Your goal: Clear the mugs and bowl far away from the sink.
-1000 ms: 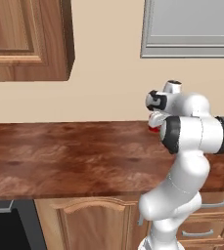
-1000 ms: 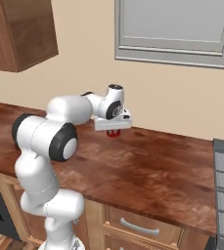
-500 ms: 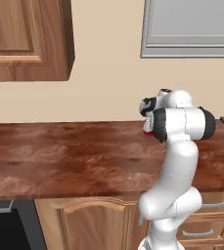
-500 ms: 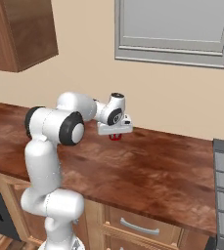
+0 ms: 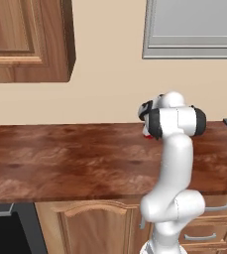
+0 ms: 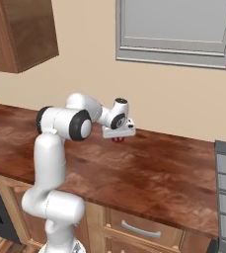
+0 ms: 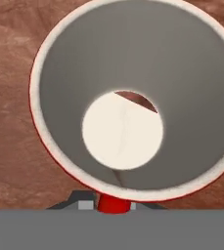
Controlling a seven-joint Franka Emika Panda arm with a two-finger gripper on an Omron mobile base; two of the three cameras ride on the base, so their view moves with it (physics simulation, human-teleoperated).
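red mug (image 7: 128, 97) — handle between jaws, gripped

Glossy white arm (image 6: 53, 163), dark joints

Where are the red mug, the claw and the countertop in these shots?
red mug (image 7: 128, 88): hand view, on the grey inner wall above the pale bottom.
claw (image 6: 118, 139): right base view, under the white hand, at the red mug it holds.
countertop (image 5: 60, 154): left base view, bare brown wood left of the arm.
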